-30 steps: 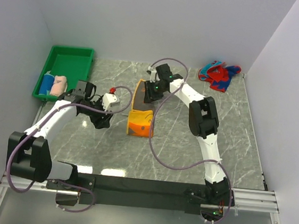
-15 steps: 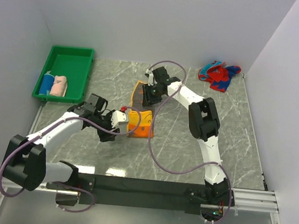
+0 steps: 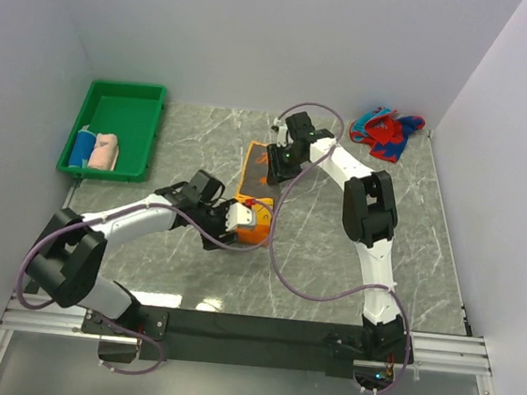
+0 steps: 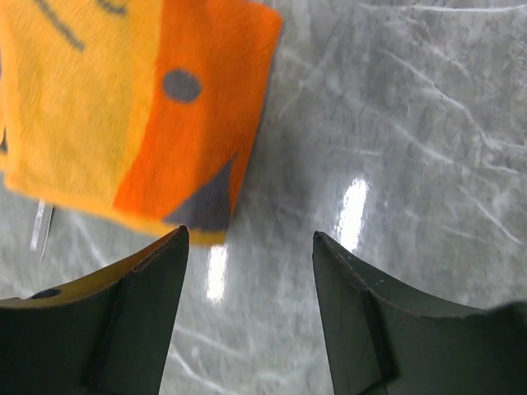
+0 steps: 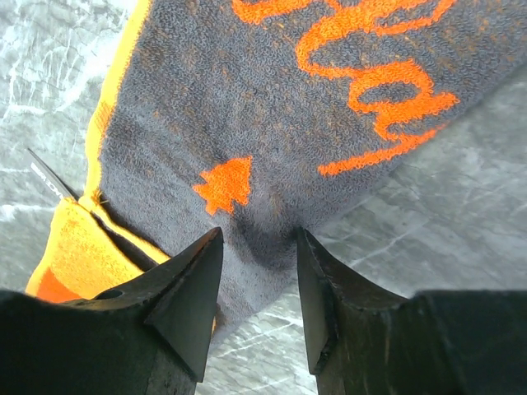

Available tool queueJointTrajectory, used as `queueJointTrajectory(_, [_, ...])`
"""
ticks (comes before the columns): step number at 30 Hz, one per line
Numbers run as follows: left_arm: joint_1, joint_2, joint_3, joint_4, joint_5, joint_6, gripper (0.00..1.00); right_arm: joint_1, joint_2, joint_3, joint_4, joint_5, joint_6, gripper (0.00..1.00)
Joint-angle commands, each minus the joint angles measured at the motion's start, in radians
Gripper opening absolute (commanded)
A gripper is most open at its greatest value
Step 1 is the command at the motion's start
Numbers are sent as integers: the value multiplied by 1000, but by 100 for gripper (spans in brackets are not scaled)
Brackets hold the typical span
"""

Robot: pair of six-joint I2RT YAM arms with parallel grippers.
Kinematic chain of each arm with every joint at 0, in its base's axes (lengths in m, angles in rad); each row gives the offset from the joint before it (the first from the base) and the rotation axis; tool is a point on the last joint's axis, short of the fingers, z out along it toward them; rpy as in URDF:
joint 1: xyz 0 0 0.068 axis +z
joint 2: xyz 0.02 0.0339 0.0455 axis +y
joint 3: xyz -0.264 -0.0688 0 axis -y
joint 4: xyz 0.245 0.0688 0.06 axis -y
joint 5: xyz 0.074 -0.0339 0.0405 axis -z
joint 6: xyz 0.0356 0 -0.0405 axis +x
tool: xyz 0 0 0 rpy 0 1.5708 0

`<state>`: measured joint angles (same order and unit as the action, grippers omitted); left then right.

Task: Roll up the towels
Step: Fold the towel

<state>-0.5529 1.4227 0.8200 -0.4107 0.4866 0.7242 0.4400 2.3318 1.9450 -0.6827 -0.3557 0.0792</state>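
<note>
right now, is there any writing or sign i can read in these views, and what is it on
On the grey face of the orange towel, cursive lettering in orange: cut off by the frame edge, not readable as a word.
Below it, a small tree shape in orange: a sign, no text.
On the towel's orange face, a grey dot and a grey triangle: marks only.
Nothing else legible in any view.
</note>
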Motion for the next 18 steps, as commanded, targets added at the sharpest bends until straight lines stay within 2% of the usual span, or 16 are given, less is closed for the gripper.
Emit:
queueJointTrajectory(1, [-44, 38, 39, 67, -25, 52, 66, -1, -80, 32, -2, 40, -29, 48])
queueJointTrajectory(8, [-87, 168, 62, 102, -80, 133, 61, -6, -29, 97, -14, 43, -35, 47])
queueJointTrajectory(11, [-87, 218, 68, 81, -98, 164, 50, -4, -25, 100, -15, 34, -42, 46])
queueJointTrajectory(12, [-87, 228, 67, 50, -102, 176, 40, -6, -20, 100, -15, 34, -47, 45])
queueJointTrajectory(14, [-87, 234, 59, 24, -106, 193, 32, -6, -2, 97, -11, 15, -53, 44])
queueJointTrajectory(15, [-87, 231, 54, -3, -109, 196, 24, -3, 9, 103, -14, 11, -53, 43])
queueJointTrajectory(18, [-87, 187, 25, -51, -89, 198, 13, 11, 60, 135, -23, -6, -58, 42])
